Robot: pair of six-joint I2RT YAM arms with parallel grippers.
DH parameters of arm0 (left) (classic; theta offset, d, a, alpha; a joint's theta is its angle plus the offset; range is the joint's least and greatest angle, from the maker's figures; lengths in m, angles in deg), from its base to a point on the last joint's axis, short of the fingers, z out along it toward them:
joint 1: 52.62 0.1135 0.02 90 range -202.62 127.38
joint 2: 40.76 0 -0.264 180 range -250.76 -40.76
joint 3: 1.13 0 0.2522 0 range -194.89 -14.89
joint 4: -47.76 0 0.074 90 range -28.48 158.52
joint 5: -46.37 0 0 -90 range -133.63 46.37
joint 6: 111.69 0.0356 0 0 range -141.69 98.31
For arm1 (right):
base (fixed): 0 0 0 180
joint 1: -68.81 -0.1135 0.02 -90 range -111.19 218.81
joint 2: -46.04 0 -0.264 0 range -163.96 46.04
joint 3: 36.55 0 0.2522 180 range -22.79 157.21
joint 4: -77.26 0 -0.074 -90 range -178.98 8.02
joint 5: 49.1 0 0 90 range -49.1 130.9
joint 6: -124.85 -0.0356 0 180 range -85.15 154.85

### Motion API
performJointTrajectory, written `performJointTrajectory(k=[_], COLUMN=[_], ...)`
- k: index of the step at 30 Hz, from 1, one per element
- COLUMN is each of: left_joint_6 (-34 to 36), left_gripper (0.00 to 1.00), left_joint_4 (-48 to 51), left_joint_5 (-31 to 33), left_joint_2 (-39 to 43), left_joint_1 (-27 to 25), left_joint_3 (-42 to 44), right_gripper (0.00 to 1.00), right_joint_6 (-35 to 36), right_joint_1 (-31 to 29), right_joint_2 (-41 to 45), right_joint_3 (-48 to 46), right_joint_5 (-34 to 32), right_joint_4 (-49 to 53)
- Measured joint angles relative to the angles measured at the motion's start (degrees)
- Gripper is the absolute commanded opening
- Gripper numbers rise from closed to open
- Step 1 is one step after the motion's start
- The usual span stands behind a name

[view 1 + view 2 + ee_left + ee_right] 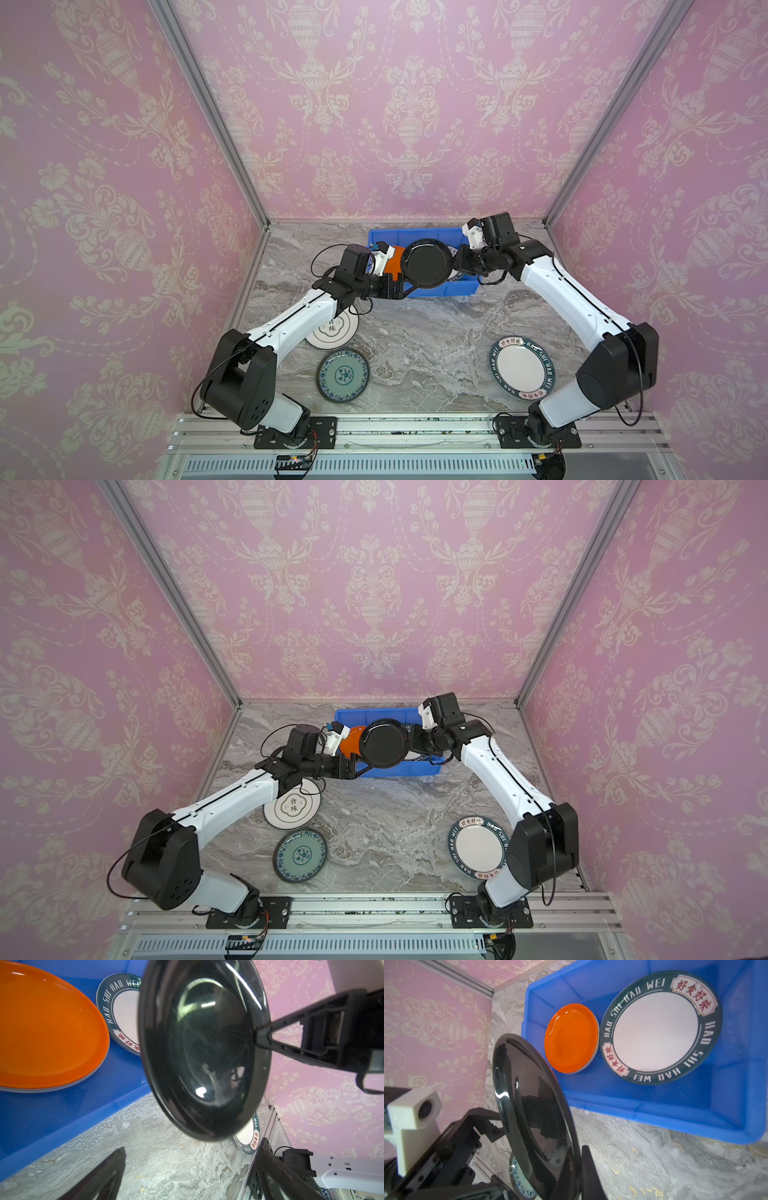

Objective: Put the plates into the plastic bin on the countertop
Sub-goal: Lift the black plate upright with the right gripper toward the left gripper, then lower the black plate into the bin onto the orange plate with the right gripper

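**Black plate in my R pincer, over the bin's front wall**

My R pincer (456, 261) is clamped on the rim of the black plate (426, 262), reaching in from the right. The plate hangs in the air over the front wall of the blue bin (449, 291). The bin sits at the middle of the countertop's (415, 345) back edge. My L pincer (400, 286) has its fingers wide apart just beside the plate's left rim and holds nothing. Can't tell if a finger touches the rim.

In the bin:
- An orange plate (571, 1039) lies on the left side, w/ pale rims showing under it.
- A lettered plate (656, 1030) lies flat on the right side, just beside the orange one.
- In both top views the black plate hides most of both.

On the countertop:
- A white plate w/ Chinese characters (336, 332) is near the left edge, partly under my L arm.
- A teal plate (343, 375) is just in front of it, toward the front-left corner.
- A second lettered plate (521, 368) is near the front-right corner, beside my R arm's elbow.
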Motion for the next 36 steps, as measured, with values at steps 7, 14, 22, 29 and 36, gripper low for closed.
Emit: performJointTrajectory(k=[7,14,22,29,36], left_joint_6=[0.09,-0.28,-1.09,-1.09,-1.11], left_gripper=[0.99,0.99,0.99,0.99,0.99], left_joint_4=[0.20,-0.96,-2.34,-3.06,-3.39], left_joint_5=[0.28,0.24,-0.17,-0.20,-0.20], left_joint_2=[2.56,4.11,4.24,4.26,4.26], left_joint_1=[1.44,3.96,4.85,5.01,5.16], left_joint_3=[1.18,3.19,3.91,4.13,4.46], right_gripper=[0.00,0.00,0.00,0.00,0.25], right_joint_6=[-2.19,-5.84,-7.89,-8.92,-8.98], right_joint_1=[0.13,-0.02,-0.70,-1.84,-2.47], right_joint_2=[-19.08,-30.23,-37.33,-39.85,-41.75], right_joint_3=[14.93,21.35,26.34,27.56,32.02], right_joint_5=[1.53,3.06,4.59,4.96,5.07], right_joint_4=[-2.80,-3.80,-4.42,-4.22,-2.67])
